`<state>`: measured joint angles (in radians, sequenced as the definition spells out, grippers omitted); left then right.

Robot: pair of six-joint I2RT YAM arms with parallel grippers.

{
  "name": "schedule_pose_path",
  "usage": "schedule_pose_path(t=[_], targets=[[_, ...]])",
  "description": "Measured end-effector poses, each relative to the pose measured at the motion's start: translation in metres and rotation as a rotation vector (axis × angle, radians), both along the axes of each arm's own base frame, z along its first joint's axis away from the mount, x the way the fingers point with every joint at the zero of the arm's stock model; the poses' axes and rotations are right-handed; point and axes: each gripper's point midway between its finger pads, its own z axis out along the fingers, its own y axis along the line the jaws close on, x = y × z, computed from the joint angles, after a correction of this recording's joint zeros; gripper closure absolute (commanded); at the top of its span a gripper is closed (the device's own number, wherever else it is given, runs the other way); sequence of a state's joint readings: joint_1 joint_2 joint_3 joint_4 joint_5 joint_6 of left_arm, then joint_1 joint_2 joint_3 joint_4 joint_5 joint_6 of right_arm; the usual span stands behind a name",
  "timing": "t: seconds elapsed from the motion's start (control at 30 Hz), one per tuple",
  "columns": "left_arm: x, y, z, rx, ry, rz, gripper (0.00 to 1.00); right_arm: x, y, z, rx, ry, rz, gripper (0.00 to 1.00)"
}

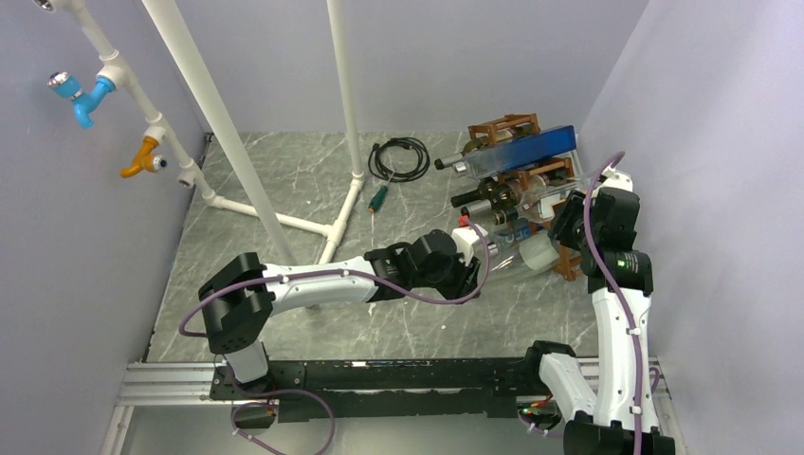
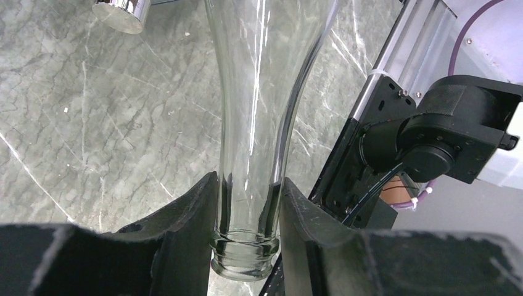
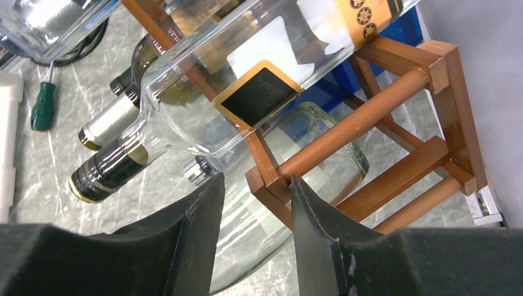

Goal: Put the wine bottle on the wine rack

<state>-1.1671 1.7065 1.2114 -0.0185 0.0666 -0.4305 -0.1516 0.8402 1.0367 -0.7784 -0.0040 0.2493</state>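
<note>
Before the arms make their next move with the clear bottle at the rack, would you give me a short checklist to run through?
1. Neck of clear bottle clamped by left pincer: ok.
2. Bottle's base reaching into the bottom cell of the rack: ok.
3. Bottle fully seated there: cannot tell.
4. Fingers of right pincer apart, holding nothing: ok.
5. Right pincer clear of the rack's corner: cannot tell.
6. Neighbouring labelled bottle lying in the rack: ok.

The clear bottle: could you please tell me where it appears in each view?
Top external: right of centre, clear bottle between left end effector and rack.
Left wrist: centre, neck gripped.
Right wrist: low centre, behind rack bars.
Shared: grey marbled table.
</note>
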Motion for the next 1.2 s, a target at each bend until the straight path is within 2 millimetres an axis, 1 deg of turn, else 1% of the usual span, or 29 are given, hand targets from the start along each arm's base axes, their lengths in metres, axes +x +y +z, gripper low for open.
schedule_pose_path(t=[0.23,0.43,0.53,0.7,0.73,0.87,1.03,1.13,1.2], targets=[[0.003,0.007,-0.002,-0.014,0.038,-0.031,1.00,-0.004,0.009,0.000,0.009,0.003,0.055,0.47],[0.003,0.008,-0.002,-0.022,0.057,-0.051,1.00,-0.008,0.009,-0.003,0.018,0.013,0.048,0.47],[0.003,0.008,-0.001,-0.023,0.060,-0.053,1.00,-0.022,0.011,-0.015,0.040,0.084,0.025,0.48],[0.003,0.008,-0.001,-0.025,0.063,-0.054,1.00,-0.029,0.009,-0.019,0.041,0.109,-0.005,0.59],[0.003,0.008,-0.001,-0.026,0.063,-0.054,1.00,-0.030,0.008,-0.020,0.041,0.111,-0.008,0.60],[0.002,0.008,0.000,-0.030,0.069,-0.057,1.00,-0.033,0.014,-0.026,0.060,0.133,0.011,0.61],[0.002,0.008,0.000,-0.035,0.081,-0.060,1.00,-0.033,0.026,-0.043,0.109,0.187,0.059,0.60],[0.002,0.007,0.001,-0.039,0.085,-0.061,1.00,-0.031,0.026,-0.043,0.114,0.196,0.059,0.57],[0.001,0.007,0.001,-0.040,0.087,-0.060,1.00,-0.032,0.022,-0.042,0.102,0.201,0.038,0.55]])
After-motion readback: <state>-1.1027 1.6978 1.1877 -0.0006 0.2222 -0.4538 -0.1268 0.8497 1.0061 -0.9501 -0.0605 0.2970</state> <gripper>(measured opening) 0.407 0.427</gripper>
